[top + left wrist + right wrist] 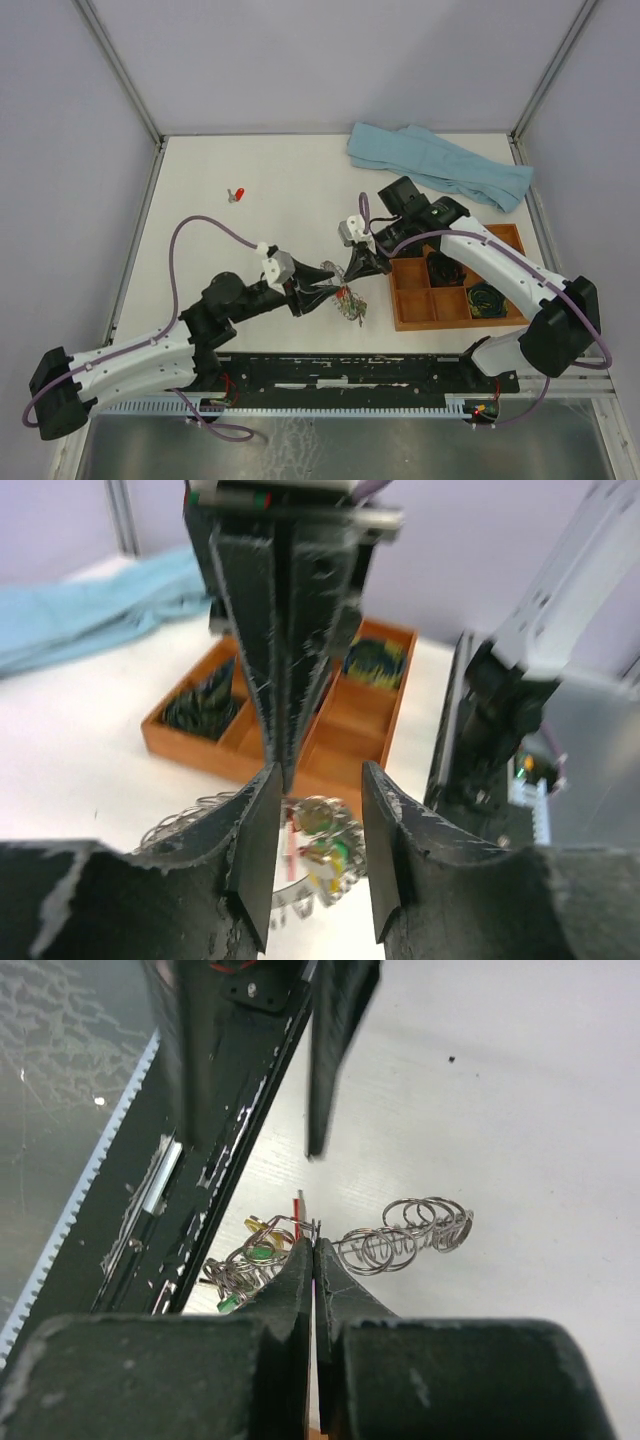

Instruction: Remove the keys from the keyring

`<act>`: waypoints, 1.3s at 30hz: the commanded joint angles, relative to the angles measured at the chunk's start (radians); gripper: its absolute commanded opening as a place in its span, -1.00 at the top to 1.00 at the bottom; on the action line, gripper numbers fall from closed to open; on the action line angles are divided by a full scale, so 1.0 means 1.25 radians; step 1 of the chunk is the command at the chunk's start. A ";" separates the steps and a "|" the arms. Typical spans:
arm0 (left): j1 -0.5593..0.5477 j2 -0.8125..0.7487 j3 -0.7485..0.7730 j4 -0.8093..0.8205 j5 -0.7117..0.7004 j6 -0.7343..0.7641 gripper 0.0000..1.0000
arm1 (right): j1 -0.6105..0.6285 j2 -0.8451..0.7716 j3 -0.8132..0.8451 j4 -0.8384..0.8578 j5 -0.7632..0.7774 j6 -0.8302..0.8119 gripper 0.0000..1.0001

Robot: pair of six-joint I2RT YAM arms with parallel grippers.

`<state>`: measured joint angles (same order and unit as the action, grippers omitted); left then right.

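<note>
The keyring (348, 303) is held up above the white table just left of the wooden tray, a silvery ring fringed with small loops (400, 1240). Green (262, 1252), yellow and red (297, 1210) keys hang on it. My right gripper (354, 276) is shut, its tips pinching the ring's wire (316, 1228). My left gripper (325, 291) is open, its fingers either side of the ring's keys (322, 848), with the right gripper's shut tips just beyond them. One loose red key (238, 194) lies far to the left on the table.
A wooden tray (410, 320) with compartments sits at the right, with dark coiled bundles (487, 298) in it. A light blue cloth (440, 165) lies at the back right. A black rail (350, 372) runs along the near edge.
</note>
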<state>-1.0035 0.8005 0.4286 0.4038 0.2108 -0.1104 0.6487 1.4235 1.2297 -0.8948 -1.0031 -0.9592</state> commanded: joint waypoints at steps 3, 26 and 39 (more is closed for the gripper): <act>0.004 -0.134 -0.123 0.310 -0.038 -0.097 0.07 | -0.037 -0.049 -0.047 0.233 -0.196 0.234 0.99; 0.066 -0.060 -0.125 0.344 0.061 -0.095 0.24 | -0.048 -0.060 -0.084 0.323 -0.312 0.297 0.99; 0.121 0.025 -0.104 0.393 0.179 -0.166 0.32 | -0.047 -0.059 -0.077 0.288 -0.318 0.260 0.99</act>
<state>-0.8639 0.8169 0.2516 0.8223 0.3717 -0.2653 0.5930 1.3884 1.1103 -0.5415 -1.3151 -0.6079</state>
